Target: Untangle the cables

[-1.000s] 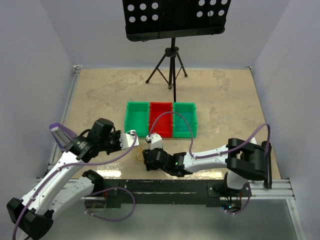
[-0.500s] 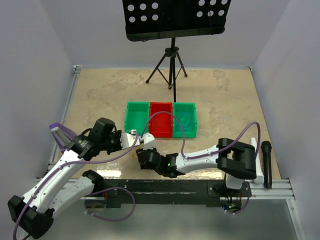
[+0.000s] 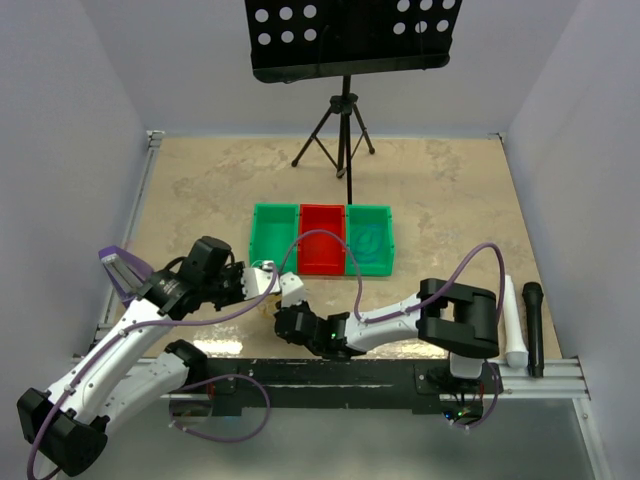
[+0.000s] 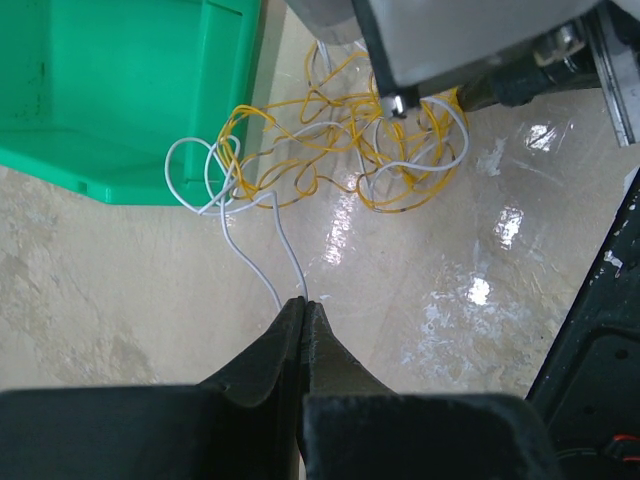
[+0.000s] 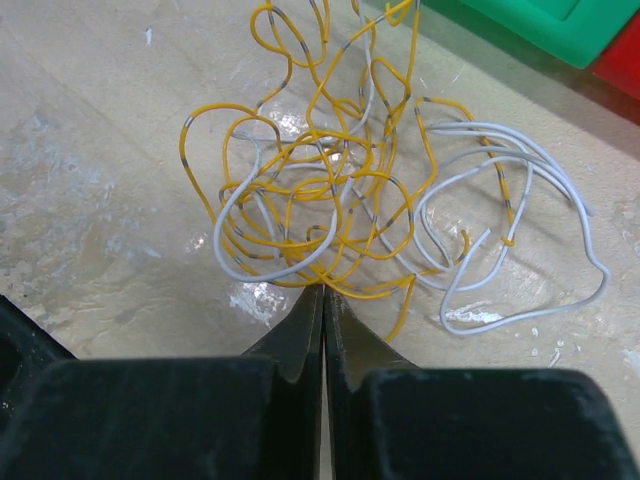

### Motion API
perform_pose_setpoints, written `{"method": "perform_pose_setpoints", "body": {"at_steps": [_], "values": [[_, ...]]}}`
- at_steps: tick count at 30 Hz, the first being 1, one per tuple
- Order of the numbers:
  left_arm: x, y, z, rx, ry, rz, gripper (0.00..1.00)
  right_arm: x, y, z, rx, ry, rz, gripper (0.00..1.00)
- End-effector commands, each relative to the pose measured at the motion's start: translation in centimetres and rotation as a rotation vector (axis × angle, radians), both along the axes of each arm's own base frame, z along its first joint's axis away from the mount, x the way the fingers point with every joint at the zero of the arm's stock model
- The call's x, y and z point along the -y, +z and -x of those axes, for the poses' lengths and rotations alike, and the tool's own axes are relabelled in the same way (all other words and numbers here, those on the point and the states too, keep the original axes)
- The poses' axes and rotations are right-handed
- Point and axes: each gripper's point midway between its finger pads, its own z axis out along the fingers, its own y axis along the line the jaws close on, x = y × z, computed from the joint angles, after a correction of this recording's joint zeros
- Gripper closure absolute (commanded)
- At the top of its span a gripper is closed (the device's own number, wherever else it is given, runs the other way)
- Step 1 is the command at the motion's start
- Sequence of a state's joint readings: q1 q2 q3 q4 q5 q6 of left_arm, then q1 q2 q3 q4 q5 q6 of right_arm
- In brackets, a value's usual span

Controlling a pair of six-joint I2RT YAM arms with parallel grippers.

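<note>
Looking down both wrist cameras, I see the yellow and white cables (image 5: 330, 200) knotted together on the desk (image 3: 450, 200) toward its near edge, just off a near corner of the left green bin (image 3: 275, 208). My left gripper (image 4: 303, 300) is clenched on two white strands that trail out of the knot, and my right gripper (image 5: 323, 290) is clenched on the knot's nearest loops. Beyond it the red bin (image 3: 322, 208) stands touching the right green bin (image 3: 372, 208), which holds a pale green cable (image 3: 368, 242) in a loose coil.
</note>
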State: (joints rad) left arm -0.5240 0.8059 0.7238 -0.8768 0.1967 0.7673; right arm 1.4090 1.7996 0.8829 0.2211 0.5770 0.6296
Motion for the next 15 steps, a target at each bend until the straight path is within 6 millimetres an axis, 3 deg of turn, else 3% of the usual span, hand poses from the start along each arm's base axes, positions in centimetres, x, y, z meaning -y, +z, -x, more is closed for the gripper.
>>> {"method": "perform_pose_setpoints", "body": {"at_steps": [1,12,13,15], "values": [[0.3,0.1,-0.2,0.005,0.009,0.019,1.00,0.2,1.9,-0.1,0.010,-0.033,-0.086,1.00],[-0.2,-0.4,-0.8,0.024,0.023,-0.009,1.00,10.3,3.9,0.4,-0.144,-0.375,-0.189,1.00],[-0.2,-0.4,-0.8,0.023,0.022,-0.012,1.00,10.9,4.5,0.4,-0.150,-0.399,-0.208,1.00],[-0.1,-0.4,-0.7,0.020,0.020,-0.008,1.00,9.7,6.0,1.1,-0.148,-0.306,-0.254,1.00]]}}
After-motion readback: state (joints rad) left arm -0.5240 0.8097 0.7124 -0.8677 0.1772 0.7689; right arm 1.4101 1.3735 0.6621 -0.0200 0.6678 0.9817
